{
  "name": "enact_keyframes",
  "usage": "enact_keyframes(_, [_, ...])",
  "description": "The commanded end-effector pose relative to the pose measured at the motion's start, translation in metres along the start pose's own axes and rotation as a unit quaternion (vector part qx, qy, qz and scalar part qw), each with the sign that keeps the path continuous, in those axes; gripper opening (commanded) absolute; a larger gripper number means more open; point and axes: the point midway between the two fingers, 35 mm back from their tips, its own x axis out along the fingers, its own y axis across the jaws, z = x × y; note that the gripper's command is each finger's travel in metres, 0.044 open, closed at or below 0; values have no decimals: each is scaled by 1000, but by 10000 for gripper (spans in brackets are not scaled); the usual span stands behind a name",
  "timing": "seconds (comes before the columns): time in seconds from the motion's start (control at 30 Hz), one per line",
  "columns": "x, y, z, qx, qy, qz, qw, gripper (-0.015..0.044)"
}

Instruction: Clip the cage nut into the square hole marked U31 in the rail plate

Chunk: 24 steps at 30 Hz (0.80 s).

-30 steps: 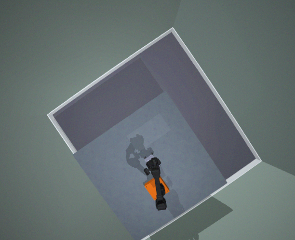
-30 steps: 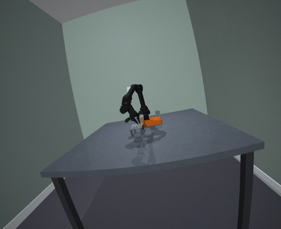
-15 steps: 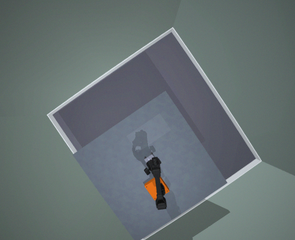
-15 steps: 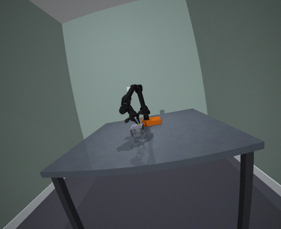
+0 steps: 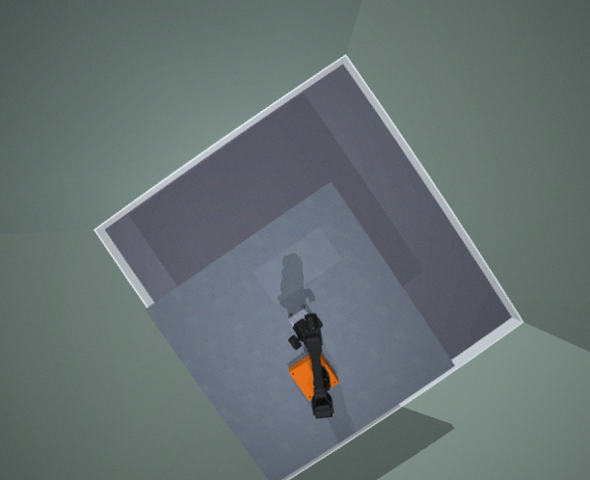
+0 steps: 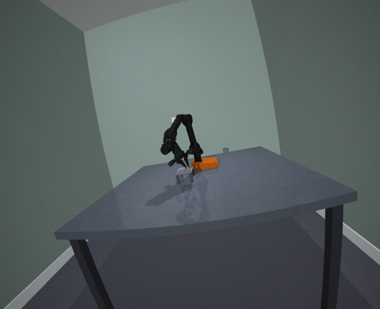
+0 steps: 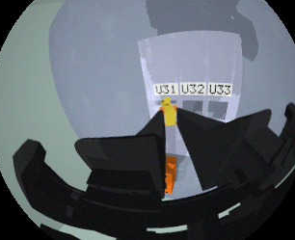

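Gripper [image 5: 302, 308] [image 6: 188, 167] [image 7: 170, 112]: nearly closed | gripping yellow cage nut [image 6: 188, 168] [image 7: 170, 116] | at U31 label [image 7: 166, 90]

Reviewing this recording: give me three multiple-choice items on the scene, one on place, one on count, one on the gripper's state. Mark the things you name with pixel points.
1. Which label does the nut sit nearest?
A) U33 B) U32 C) U31

2. How many labels show on the plate?
A) Two B) Three C) Five

3. How is the gripper?
A) Shut on the nut B) Wide open C) Shut on nothing

Key:
1 C: the yellow nut [image 6: 188, 168] [image 7: 170, 115] is just below U31 [image 7: 166, 90].
2 B: the plate [image 5: 298, 316] [image 6: 180, 170] [image 7: 190, 56] reads U31, U32, U33.
3 A: the gripper [image 7: 171, 112] has the nut between its fingertips.
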Motion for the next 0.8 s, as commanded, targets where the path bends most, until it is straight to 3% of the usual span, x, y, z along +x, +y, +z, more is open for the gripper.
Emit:
enact_keyframes(0.0, [0,0,0,-1,0,5,1000,36])
enact_keyframes(0.77, [0,-3,0,-1,0,21,1000,36])
